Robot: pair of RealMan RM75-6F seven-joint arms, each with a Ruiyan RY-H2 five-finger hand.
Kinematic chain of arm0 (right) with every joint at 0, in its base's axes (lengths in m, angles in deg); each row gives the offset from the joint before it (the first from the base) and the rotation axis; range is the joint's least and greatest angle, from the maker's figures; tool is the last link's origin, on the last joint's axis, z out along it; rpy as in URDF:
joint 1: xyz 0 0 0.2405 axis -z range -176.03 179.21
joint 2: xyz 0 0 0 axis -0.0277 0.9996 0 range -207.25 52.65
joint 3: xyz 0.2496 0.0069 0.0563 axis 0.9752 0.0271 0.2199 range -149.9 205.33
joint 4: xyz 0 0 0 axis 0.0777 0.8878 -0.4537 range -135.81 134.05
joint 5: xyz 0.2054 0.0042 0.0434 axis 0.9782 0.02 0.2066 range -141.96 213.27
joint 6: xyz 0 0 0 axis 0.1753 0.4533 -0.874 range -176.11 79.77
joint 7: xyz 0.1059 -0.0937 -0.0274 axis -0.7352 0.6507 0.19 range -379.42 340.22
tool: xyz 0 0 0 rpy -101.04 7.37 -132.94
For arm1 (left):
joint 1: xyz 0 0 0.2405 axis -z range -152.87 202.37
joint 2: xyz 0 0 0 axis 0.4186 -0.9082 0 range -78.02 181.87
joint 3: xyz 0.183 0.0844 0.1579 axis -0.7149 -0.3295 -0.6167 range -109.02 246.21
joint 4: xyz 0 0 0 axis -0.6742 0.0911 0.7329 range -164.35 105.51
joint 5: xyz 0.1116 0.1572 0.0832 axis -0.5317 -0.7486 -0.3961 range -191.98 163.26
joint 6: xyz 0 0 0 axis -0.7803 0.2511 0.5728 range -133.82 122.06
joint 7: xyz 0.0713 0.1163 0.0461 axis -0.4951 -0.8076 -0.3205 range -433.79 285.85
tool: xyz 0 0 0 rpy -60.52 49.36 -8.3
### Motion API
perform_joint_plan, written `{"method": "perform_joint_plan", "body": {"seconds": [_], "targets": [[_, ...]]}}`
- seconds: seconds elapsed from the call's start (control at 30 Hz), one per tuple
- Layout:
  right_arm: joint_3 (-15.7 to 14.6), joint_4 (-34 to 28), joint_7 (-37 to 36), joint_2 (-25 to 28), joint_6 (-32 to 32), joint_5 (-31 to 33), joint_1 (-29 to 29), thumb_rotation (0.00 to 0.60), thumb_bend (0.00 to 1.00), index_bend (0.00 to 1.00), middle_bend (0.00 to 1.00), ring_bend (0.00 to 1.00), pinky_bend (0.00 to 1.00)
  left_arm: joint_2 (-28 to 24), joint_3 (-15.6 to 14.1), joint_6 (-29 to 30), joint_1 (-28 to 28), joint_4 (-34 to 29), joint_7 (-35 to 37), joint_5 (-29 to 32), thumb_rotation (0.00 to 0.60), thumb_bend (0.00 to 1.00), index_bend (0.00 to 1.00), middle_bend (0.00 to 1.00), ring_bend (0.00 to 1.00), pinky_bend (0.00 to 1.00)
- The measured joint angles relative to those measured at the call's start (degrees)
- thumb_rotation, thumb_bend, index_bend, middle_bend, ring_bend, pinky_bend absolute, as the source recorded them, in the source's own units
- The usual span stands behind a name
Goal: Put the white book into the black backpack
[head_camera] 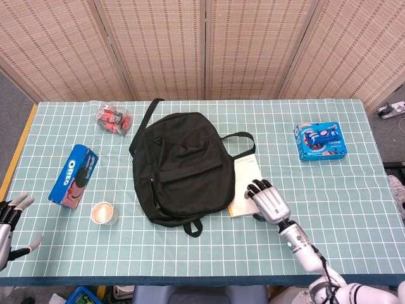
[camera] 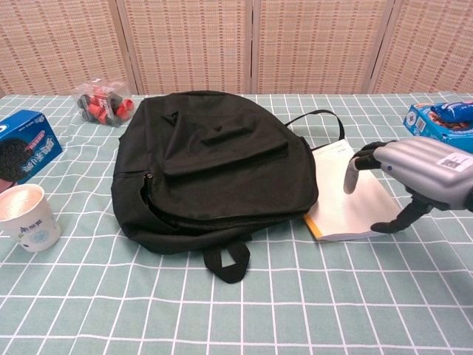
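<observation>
The black backpack (head_camera: 183, 168) (camera: 214, 166) lies flat in the middle of the table, its zip side facing left. The white book (head_camera: 247, 177) (camera: 341, 185) lies flat against the backpack's right side, partly tucked under it. My right hand (head_camera: 269, 201) (camera: 417, 176) hovers over the book's near right corner with its fingers apart, holding nothing; its thumb reaches down by the book's front edge. Spread and empty, my left hand (head_camera: 7, 218) sits at the table's front left corner and shows only in the head view.
A blue Oreo box (head_camera: 74, 176) (camera: 22, 144) and a paper cup (head_camera: 104, 213) (camera: 28, 216) stand left of the backpack. A pack of red items (head_camera: 114, 119) (camera: 106, 102) is at the back left. Another blue cookie box (head_camera: 320, 140) (camera: 440, 126) lies at the right.
</observation>
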Motion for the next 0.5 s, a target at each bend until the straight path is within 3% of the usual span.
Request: {"method": "perform_joint_plan", "body": {"seconds": [0.27,0.5], "targets": [[-0.46,5.75,-0.33,-5.26,-0.12,1.21,-1.56,0.6,0.04,0.42,0.32,0.18,0.22,0.3,0.11,-0.94,0.33,0.84,0.43,0.5,0.6,0.19,0.2,0.13,0.15,0.1],[-1.35,7.49,-0.38,-6.44,0.35,1.56,-2.06,0.6,0.04,0.42,0.32,0.18,0.22,0.47,0.12,-1.12,0.22,1.6,1.15,0.91,0.6,0.19,0.2,0.13,0.15,0.1]]}}
